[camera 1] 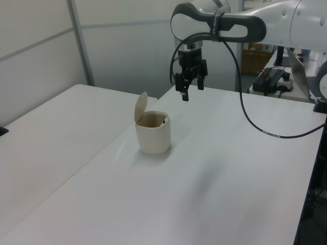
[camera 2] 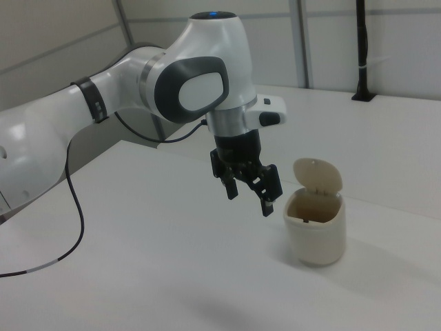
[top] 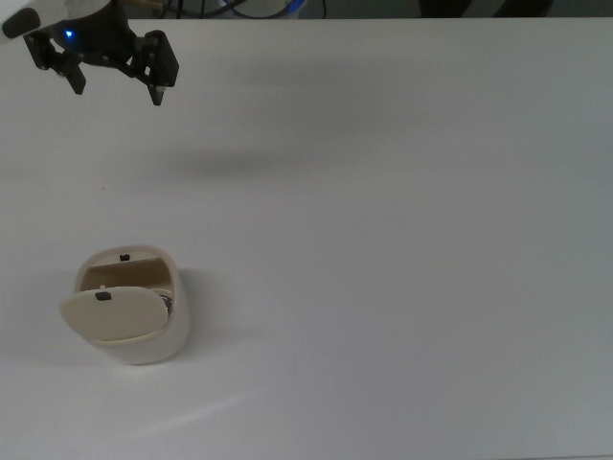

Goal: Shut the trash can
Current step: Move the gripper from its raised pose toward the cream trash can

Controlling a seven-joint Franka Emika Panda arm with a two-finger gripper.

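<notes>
The trash can (top: 139, 321) is a small cream bin on the white table, at the lower left of the top view. Its hinged lid (camera 1: 140, 106) stands upright, so the bin's mouth is uncovered, and a small dark tab (top: 103, 296) shows on the lid. In the right view the trash can (camera 2: 315, 231) stands at the right with its lid (camera 2: 318, 175) tipped back. My gripper (top: 117, 89) hangs above the table, well away from the bin. The gripper (camera 2: 249, 198) is open, with nothing between its fingers. In the left view the gripper (camera 1: 191, 92) hovers above and to the right of the trash can (camera 1: 153, 133).
The white table (top: 402, 240) spreads wide to the top view's right. A seam between two tabletops (camera 1: 97, 153) runs past the bin in the left view. A black cable (camera 1: 250, 115) hangs from the arm. Equipment (camera 1: 273, 79) stands beyond the table's far edge.
</notes>
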